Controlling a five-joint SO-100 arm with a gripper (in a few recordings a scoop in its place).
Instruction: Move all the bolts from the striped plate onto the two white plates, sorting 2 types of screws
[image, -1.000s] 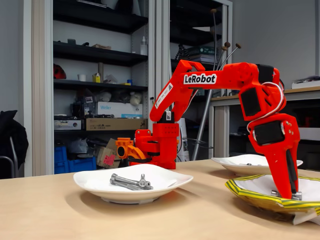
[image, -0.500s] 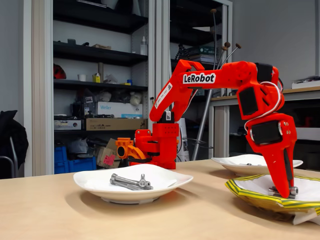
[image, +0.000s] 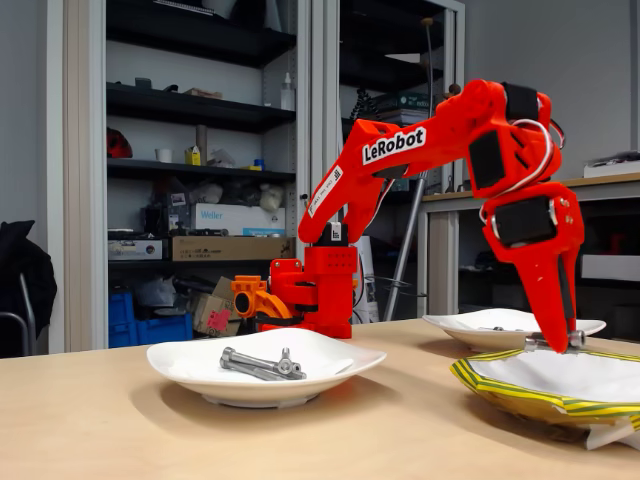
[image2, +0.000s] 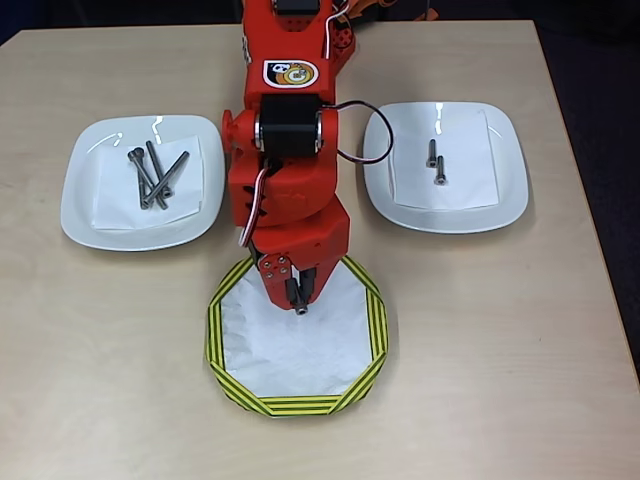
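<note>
My red gripper (image2: 300, 298) hangs over the striped plate (image2: 300, 365), shut on a short grey bolt (image2: 301, 308). In the fixed view the gripper (image: 557, 340) holds that bolt (image: 550, 343) level, just above the striped plate's (image: 520, 390) rim. No other bolt shows on the plate's white centre. The white plate on the left (image2: 90, 205) holds four long bolts (image2: 155, 178), also seen in the fixed view (image: 262, 366) on the near white plate (image: 330, 365). The white plate on the right (image2: 500, 195) carries two short bolts (image2: 436, 163).
The arm's base (image: 315, 290) stands at the table's far edge between the two white plates. Bare wooden table (image2: 480, 350) surrounds the plates. Shelves and a desk stand behind the table in the fixed view.
The gripper has risen from the striped plate's centre with the short bolt pinched in it. The arm's elbow has lifted and swung slightly back.
</note>
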